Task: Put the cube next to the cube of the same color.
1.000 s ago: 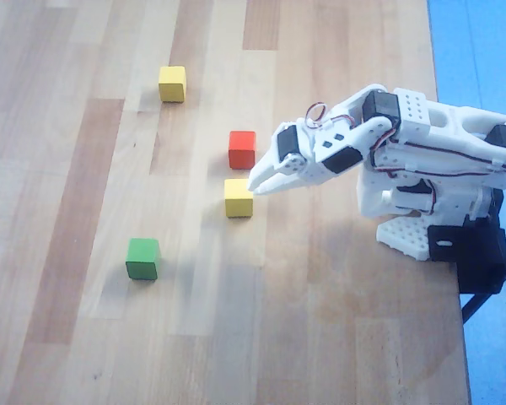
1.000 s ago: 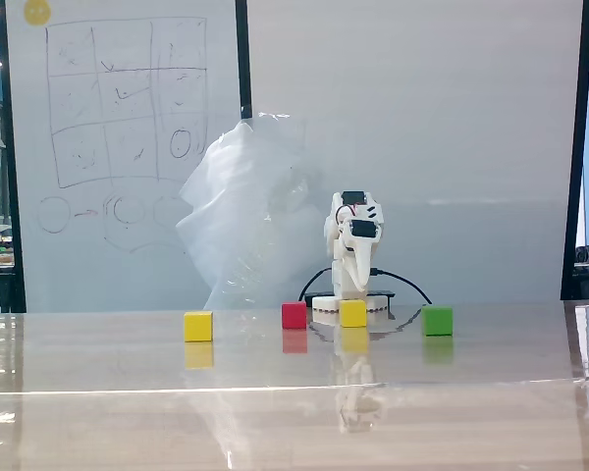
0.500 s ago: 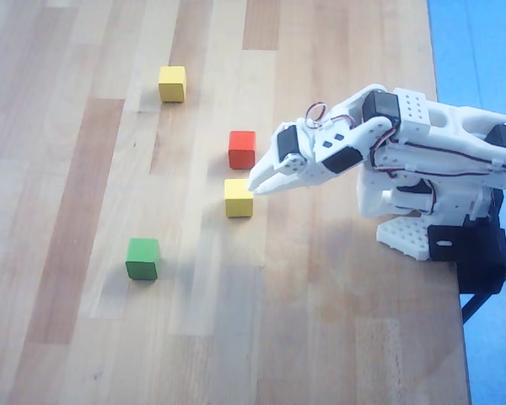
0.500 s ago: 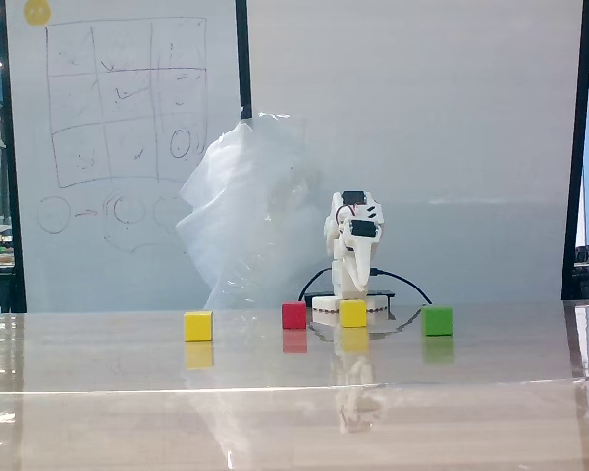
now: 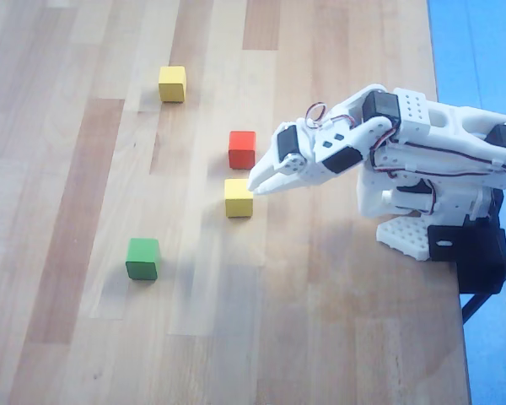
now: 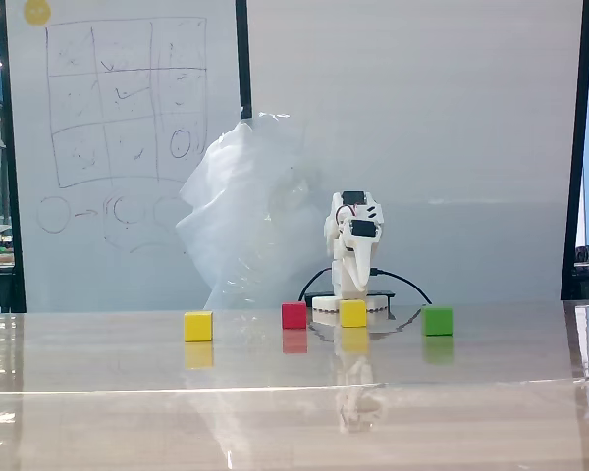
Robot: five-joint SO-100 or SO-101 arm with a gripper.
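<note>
Overhead view shows the white arm folded low at the right edge of the wooden worktop (image 5: 84,337), its claw (image 5: 255,184) pointing left. The claw's fingers lie pressed together into one pointed tip, closed and holding nothing. That tip sits right at the upper right corner of the nearer yellow cube (image 5: 239,197); whether it touches the cube or hangs just above it cannot be told. The red cube (image 5: 242,149) stands just above this yellow cube in the picture, with a small gap between them. The other yellow cube (image 5: 172,83) lies well apart, toward the upper left, and the green cube (image 5: 142,258) toward the lower left. Seen from the fixed view, the claw (image 6: 350,290) points down directly behind the nearer yellow cube (image 6: 352,313), with the red cube (image 6: 294,315) to its left, the green cube (image 6: 437,320) to its right, and the far yellow cube (image 6: 198,326) farthest left.
</note>
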